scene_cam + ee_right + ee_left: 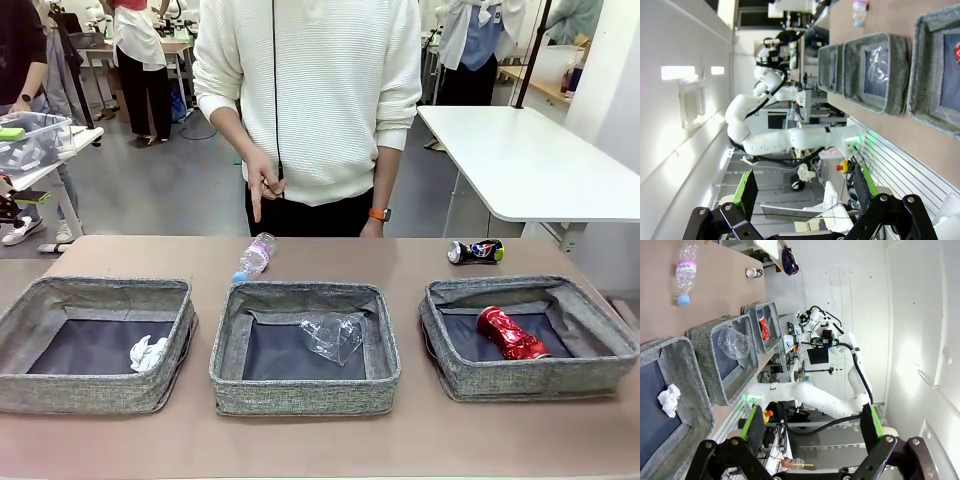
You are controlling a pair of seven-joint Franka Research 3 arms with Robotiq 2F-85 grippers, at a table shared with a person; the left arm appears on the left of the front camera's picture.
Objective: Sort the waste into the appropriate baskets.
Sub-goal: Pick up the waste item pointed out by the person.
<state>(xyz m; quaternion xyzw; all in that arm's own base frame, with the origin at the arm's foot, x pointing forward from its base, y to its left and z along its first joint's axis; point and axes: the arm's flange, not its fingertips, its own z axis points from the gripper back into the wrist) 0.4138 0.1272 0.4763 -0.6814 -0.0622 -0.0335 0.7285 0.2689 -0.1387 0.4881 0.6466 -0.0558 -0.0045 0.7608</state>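
Front: the bottle [254,257] is lying on the bench [420,440] just behind the middle basket [305,390], which is holding the cup [335,336], plastics together. Left wrist: my left pincer [810,422] is gaping empty, well off that basket. Right wrist: my right pincer [804,190] is gaping likewise.

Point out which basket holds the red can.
The right basket: the crushed red can lies in it. The middle basket holds a plastic cup, the left basket paper.
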